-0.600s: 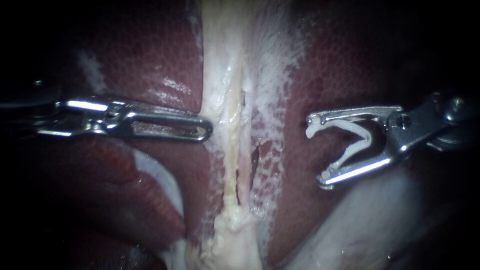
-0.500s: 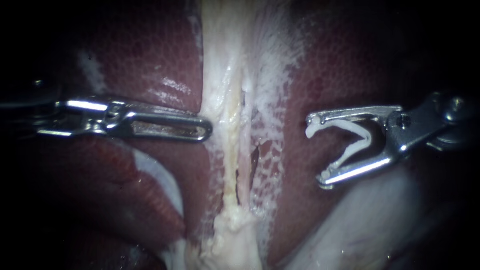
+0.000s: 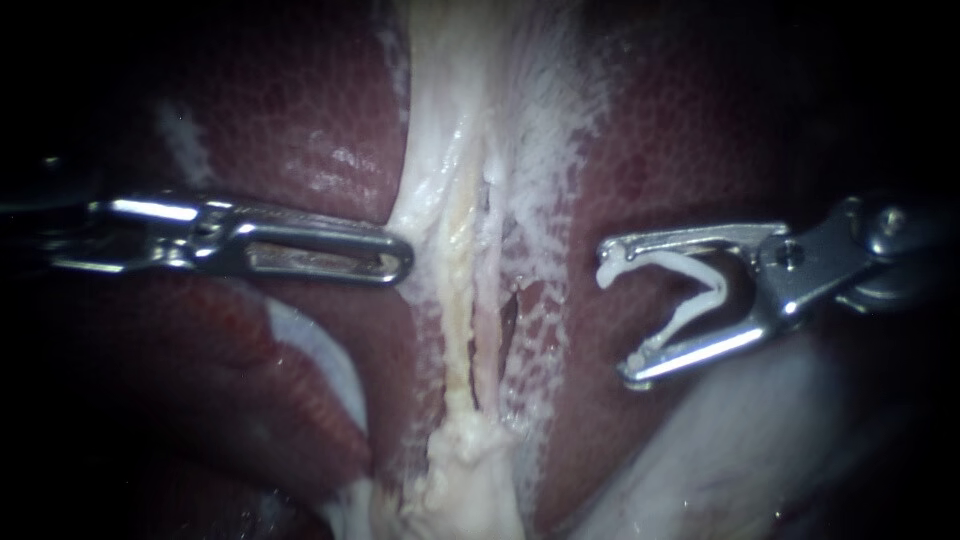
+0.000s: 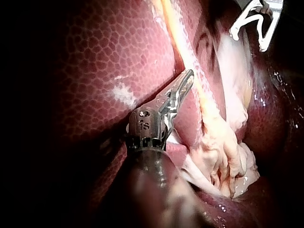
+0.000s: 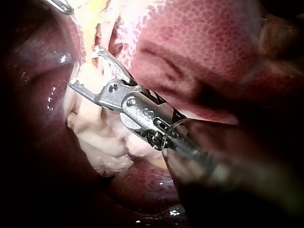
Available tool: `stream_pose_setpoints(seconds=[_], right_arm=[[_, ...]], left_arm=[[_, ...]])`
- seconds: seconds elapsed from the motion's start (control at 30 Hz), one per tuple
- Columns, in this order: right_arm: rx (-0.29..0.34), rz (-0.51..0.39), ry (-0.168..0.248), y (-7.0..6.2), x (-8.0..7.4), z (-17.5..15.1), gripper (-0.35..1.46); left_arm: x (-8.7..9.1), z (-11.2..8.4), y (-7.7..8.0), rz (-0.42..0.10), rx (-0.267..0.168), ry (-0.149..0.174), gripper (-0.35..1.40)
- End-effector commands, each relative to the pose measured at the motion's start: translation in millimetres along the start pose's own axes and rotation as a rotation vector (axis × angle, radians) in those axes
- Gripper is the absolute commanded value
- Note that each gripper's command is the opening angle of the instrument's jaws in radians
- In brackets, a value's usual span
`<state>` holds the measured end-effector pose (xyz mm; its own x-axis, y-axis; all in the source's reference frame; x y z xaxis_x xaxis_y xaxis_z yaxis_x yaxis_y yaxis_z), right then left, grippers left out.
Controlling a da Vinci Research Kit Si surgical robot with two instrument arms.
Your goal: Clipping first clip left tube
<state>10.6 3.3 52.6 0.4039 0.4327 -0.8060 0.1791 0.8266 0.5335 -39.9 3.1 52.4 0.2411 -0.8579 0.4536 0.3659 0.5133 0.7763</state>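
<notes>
Two thin tubes run down the middle of the endoscope view inside white tissue: the yellowish left tube (image 3: 456, 290) and a pinker right tube (image 3: 488, 325) beside it. My left instrument (image 3: 398, 262) comes in level from the left, jaws shut, its tip against the white tissue's edge just left of the tubes; it also shows as my left instrument (image 4: 186, 80). My right instrument (image 3: 615, 318) stands to the right of the tubes, apart from them. Its wide jaws hold an open white clip (image 3: 700, 285) whose mouth faces the tubes. The wrist view shows my right instrument (image 5: 84, 67) over pale tissue.
Dark red liver (image 3: 300, 120) lies on both sides of the white strip. A lumpy white mass (image 3: 468, 475) sits where the tubes end. A pale smooth fold (image 3: 720, 450) lies under my right instrument. The view's outer edges are dark.
My right instrument with its clip has moved a little left, toward the tubes. My left instrument has drawn back slightly to the left. The white tissue at its tip, with the yellowish tube, has shifted slightly left too.
</notes>
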Motion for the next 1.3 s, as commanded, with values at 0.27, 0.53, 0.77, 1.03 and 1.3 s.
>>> stream_pose_setpoints(seconds=[0.27,0.53,0.77,1.03,1.3], right_arm=[[0.024,0.073,-0.008,-0.5,-3.2,4.9,0.6],[0.046,0.111,-0.016,-0.4,-5.2,8.8,0.6],[0.05,0.119,-0.02,0.5,-5.6,11.3,0.6],[0.06,0.114,-0.024,1.9,-6.3,13.7,0.59],[0.105,0.098,-0.033,2.8,-7.7,14.4,0.56]], left_arm=[[-1.8,-3.1,-1.6,-0.015,0.0,-0.044,-0.35],[-1.8,-3.2,-2.5,-0.022,-0.004,-0.045,-0.35],[-1.8,-3.2,-2.7,-0.022,-0.005,-0.046,-0.35],[-1.7,-3.2,-3.1,-0.022,-0.007,-0.046,-0.35],[-1.7,-3.2,-3.4,-0.022,-0.009,-0.047,-0.35]])
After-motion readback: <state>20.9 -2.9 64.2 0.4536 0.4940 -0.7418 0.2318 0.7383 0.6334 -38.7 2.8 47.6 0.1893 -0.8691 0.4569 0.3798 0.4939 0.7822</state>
